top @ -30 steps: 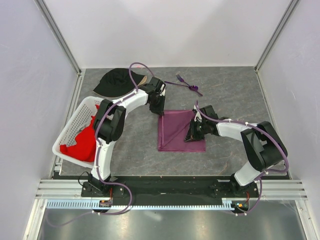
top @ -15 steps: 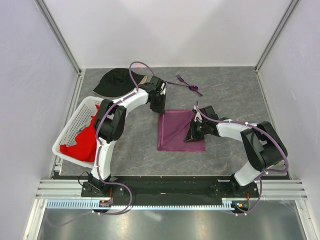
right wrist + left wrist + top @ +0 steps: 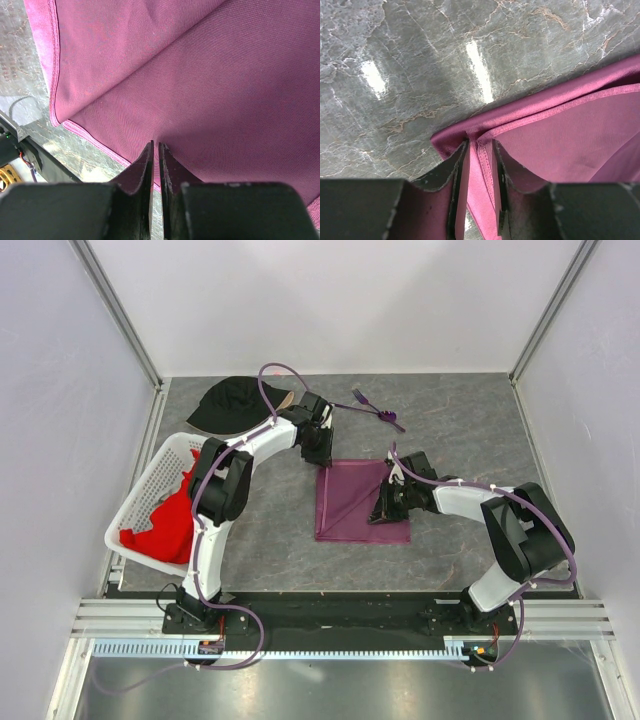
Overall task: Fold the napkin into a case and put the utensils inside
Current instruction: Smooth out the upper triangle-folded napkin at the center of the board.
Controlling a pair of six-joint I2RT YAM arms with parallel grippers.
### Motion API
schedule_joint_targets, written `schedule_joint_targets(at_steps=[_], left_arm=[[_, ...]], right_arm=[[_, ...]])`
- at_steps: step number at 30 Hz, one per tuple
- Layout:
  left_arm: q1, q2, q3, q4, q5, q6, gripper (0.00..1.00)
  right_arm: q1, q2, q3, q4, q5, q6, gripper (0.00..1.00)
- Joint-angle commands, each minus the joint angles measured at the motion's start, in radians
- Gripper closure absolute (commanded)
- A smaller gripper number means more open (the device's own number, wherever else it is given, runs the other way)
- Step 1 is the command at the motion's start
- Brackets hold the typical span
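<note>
Now | left gripper (image 3: 480,148) parted astride napkin (image 3: 560,145) corner | right gripper (image 3: 156,148) shut on top of napkin

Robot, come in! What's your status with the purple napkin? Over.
Left claw slightly open around the far left corner of the napkin. Right claw shut, resting on top of its right part. No case yet; cutlery beyond it. Nothing in the way.
</note>
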Motion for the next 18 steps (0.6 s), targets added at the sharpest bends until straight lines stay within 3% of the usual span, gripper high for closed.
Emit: schedule_joint_targets(at_steps=[1,8,18], left_arm=[[0.000,0.002,0.033,0.038,0.019,-0.029,0.75],[0.000,-0.033,0.033,0.046,-0.019,-0.028,0.98],[0.011,-0.087,0.005,0.033,-0.061,-0.035,0.98]], right_arm=[[-0.001,0.020,-0.005,0.019,-0.007,-0.017,0.86],[-0.003,0.029,-0.005,0.021,-0.007,-0.016,0.87],[-0.009,0.008,-0.031,0.027,0.025,-0.010,0.89]])
